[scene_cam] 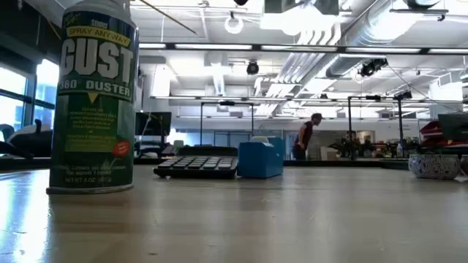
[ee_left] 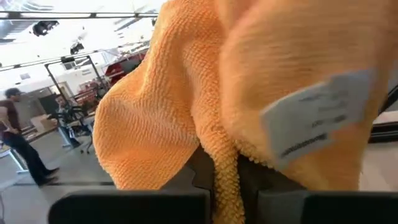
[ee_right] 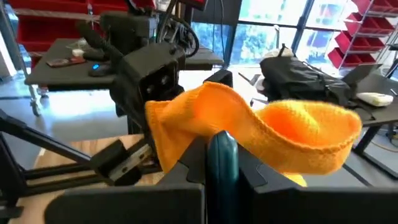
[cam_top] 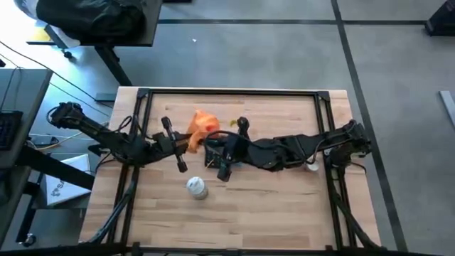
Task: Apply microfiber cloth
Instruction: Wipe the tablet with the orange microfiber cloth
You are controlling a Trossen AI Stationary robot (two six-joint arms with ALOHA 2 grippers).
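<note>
We see the left claw (ee_left: 217,196) pinching a fold of the orange cloth (ee_left: 205,93), which drapes up in front of its camera with a white tag showing. The right claw (ee_right: 221,165) holds a dark teal object upright between its fingers, with the cloth beyond it. In the overhead view the cloth (cam_top: 204,124) is lifted off the table (cam_top: 284,206), beyond the white spray can (cam_top: 197,187), with both claws meeting just beside it. With only the left claw's grip on the soft cloth, we judge that the fold could slip free and the cloth sag or drop. The table-level view shows what the others hide: a black calculator (scene_cam: 197,166) touching or just beside a blue box (scene_cam: 259,159), past the spray can, but no cloth or claw at all.
</note>
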